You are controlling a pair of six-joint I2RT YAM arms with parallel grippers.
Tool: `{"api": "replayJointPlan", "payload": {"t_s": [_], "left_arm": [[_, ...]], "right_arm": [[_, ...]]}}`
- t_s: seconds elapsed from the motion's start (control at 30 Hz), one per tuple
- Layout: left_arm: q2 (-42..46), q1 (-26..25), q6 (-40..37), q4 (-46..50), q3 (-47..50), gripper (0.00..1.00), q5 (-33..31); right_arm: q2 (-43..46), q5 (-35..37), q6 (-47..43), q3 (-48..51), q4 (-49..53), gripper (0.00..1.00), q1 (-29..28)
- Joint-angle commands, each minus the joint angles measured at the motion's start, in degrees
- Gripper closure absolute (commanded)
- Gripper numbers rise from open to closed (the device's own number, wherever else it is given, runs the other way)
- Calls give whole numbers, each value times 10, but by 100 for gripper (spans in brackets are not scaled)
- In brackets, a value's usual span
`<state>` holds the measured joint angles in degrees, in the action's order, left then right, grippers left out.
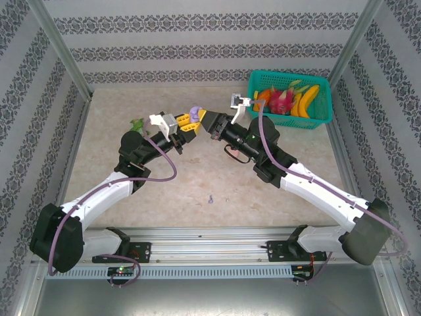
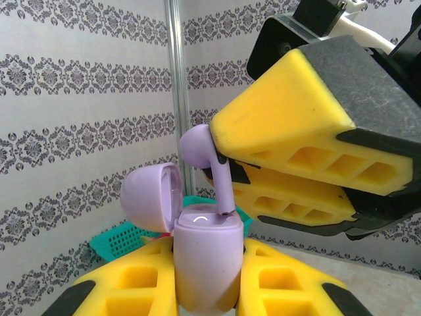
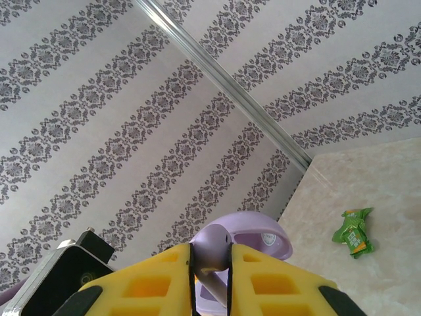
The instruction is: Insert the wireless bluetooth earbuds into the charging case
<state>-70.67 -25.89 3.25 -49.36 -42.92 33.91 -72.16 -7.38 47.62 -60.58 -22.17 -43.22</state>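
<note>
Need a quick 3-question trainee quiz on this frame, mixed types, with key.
1. Multiple choice: the left gripper holds A) a screwdriver, B) a purple charging case with its lid open, C) a pink earbud.
2. True or false: the purple earbud pinched by the right gripper is fully seated in the case.
3. Fill in: the loose earbud on the table is coloured ___.
Key: 1 B; 2 false, only its stem tip reaches the opening; 3 purple.
</note>
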Motion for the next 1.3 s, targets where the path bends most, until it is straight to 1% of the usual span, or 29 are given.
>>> {"api": "replayJointPlan", "payload": {"t_s": [0.0, 0.23, 0.63, 0.87, 1.27], "left_arm": [[10, -9, 7, -32, -19, 100, 8], [8, -10, 7, -28, -23, 100, 0], [14, -10, 8, -30, -24, 100, -26], [22, -10, 7, -24, -21, 100, -30], [15, -11, 17, -20, -16, 100, -34]], "right_arm": [[-7, 7, -13, 7, -17, 82, 4], [-14, -2, -19, 8, -12, 82, -7], [-2, 17, -45, 33, 19, 83, -33], [14, 32, -51, 43, 37, 83, -33], [3, 27, -52, 15, 66, 79, -27]]}}
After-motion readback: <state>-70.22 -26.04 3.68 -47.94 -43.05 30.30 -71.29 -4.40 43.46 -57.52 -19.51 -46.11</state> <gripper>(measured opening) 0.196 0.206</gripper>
